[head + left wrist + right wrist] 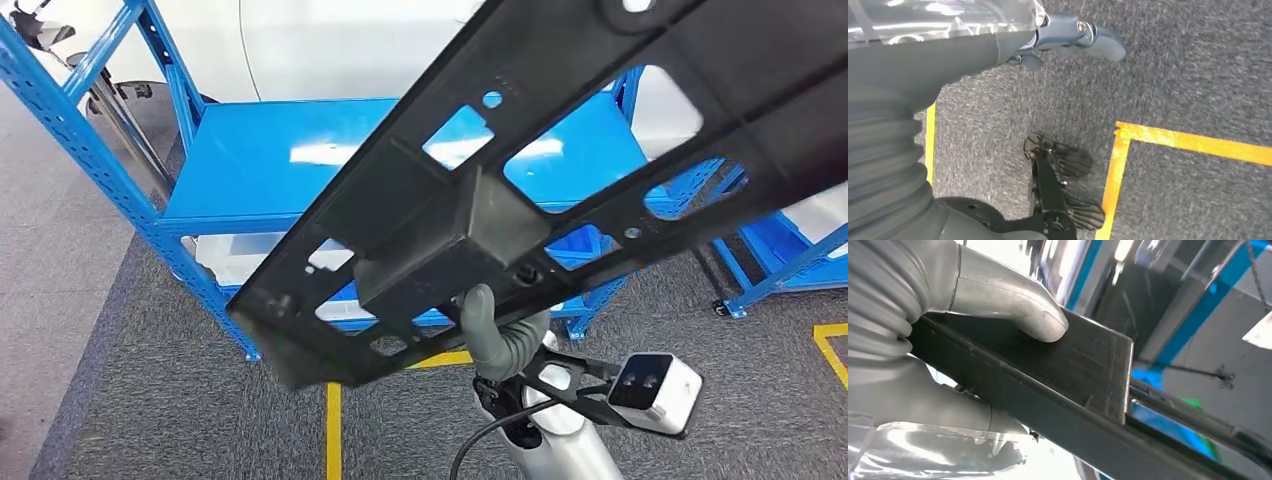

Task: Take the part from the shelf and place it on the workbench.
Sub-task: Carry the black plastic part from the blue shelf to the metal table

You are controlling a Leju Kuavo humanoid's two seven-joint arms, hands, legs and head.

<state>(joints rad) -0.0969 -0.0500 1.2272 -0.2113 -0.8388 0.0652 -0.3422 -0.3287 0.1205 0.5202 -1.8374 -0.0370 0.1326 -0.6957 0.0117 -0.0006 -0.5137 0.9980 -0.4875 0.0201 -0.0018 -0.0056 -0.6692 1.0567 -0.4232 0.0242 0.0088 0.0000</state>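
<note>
Part [560,150], a long black plastic panel with cut-out openings and a boxy block at its middle, is held up in the air in front of the blue shelf [270,165], slanting across the head view. It is gripped by the right hand [500,335] at the boxy block, the thumb [1013,300] pressed flat on one face and the other fingers wrapped underneath. The left hand [1073,37] hangs over grey carpet [1188,70] marked with yellow tape lines [1193,142], holding nothing, its fingers loosely apart.
</note>
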